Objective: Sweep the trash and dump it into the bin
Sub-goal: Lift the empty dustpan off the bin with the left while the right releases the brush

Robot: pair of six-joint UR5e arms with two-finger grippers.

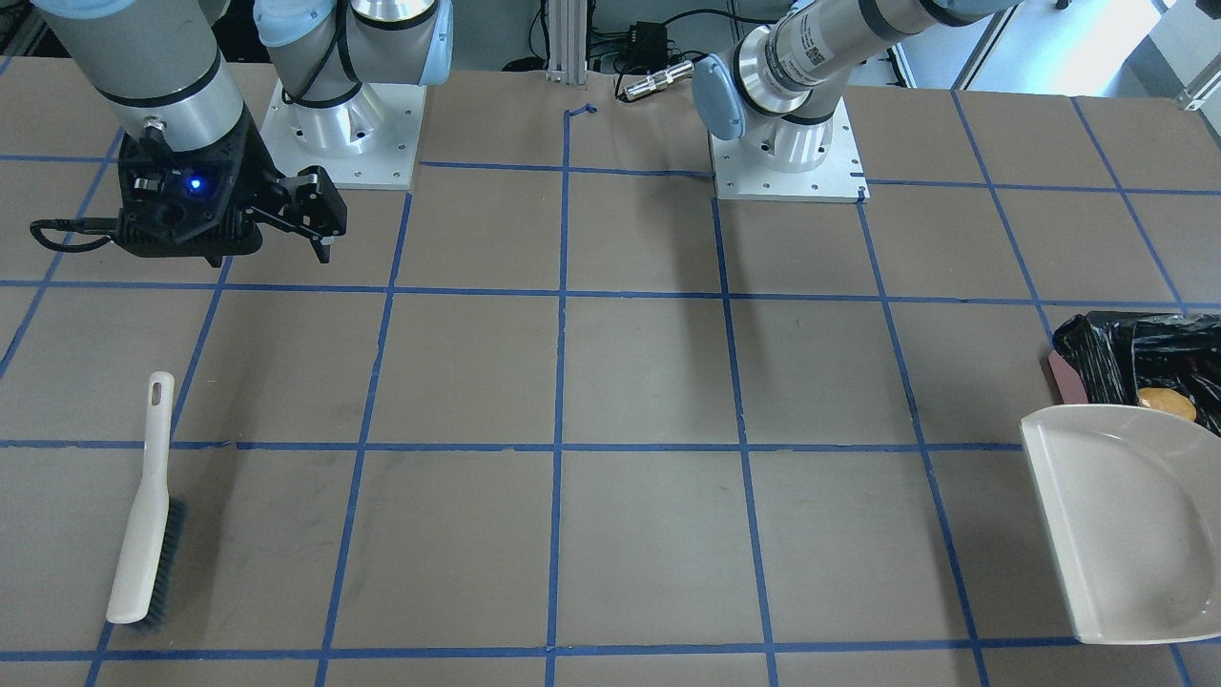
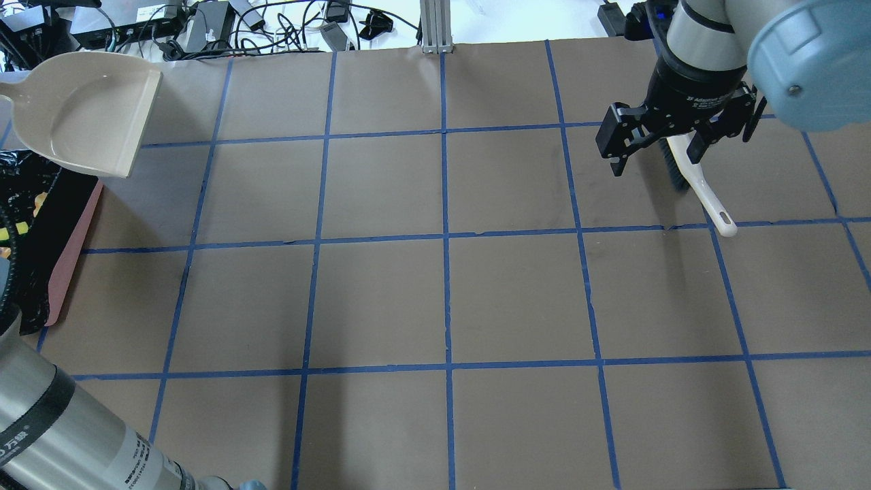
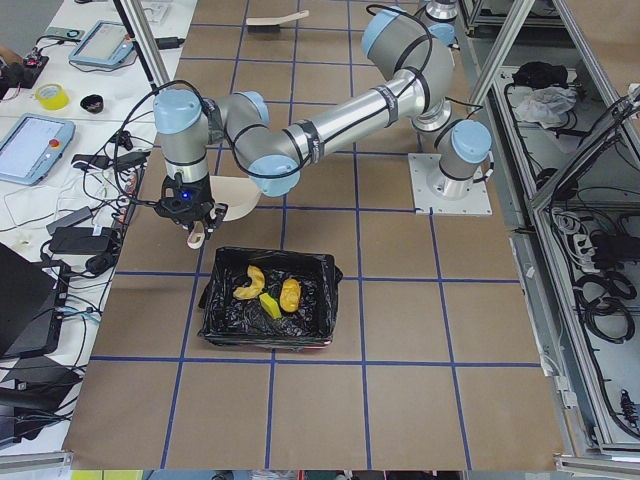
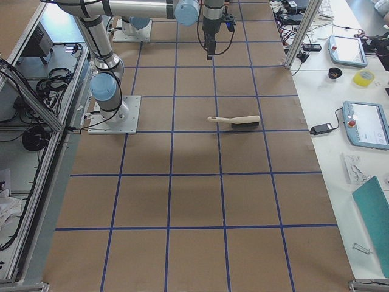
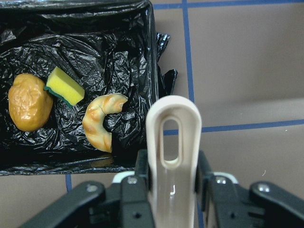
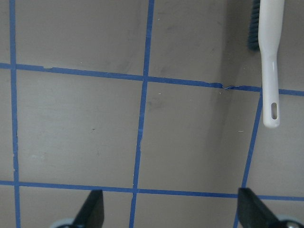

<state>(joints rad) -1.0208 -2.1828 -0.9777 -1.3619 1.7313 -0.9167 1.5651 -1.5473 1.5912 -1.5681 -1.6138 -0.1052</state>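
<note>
Brown tabletop, blue tape grid.

Front view: dustpan (image 1: 1126, 515) at lower right, just beside the bin (image 1: 1107, 358); one orange piece of trash (image 1: 1166, 404) shows inside. Brush (image 1: 143, 506) lies lower left, well apart. Right jaws at upper left, apart, empty.

Left wrist view: left jaws clamped on the dustpan's looped handle. All three pieces rest on the black liner, upper left.

Judgement: pieces light, sponge soft, lump likely slick; carry by dustpan, not by pinching.

Right wrist view: brush handle at upper right.
</note>
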